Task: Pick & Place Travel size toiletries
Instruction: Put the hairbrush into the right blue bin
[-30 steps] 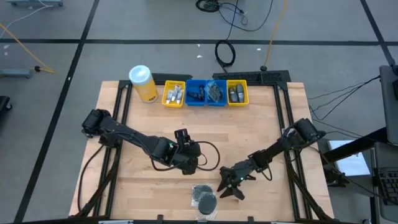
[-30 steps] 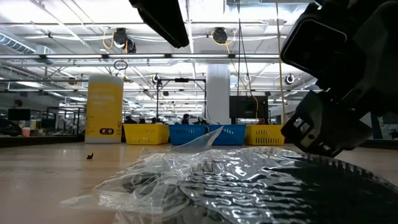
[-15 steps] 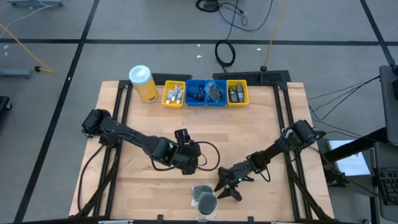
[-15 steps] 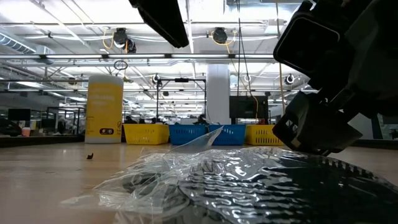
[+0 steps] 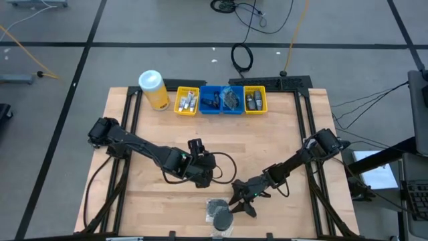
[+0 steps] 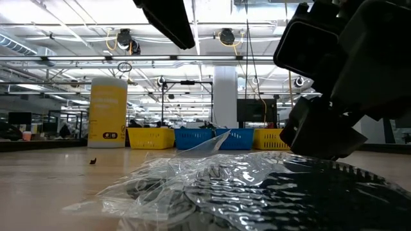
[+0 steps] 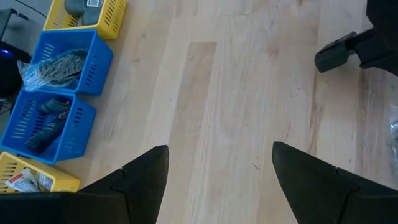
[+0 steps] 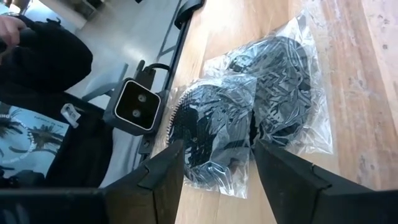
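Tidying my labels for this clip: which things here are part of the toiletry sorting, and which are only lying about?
Part of the job:
- bagged black puffs, under the open right end effector
- toiletries in the yellow bins and blue bins
- left end effector, open, waiting mid-table

Lying about:
- yellow canister
- cable coil on the floor

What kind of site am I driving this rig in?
Probably a large industrial or lab hall, not a home: the low view shows exposed ceiling trusses with hanging lights and a wide open floor behind the wooden table, and the high view shows cables on grey concrete.
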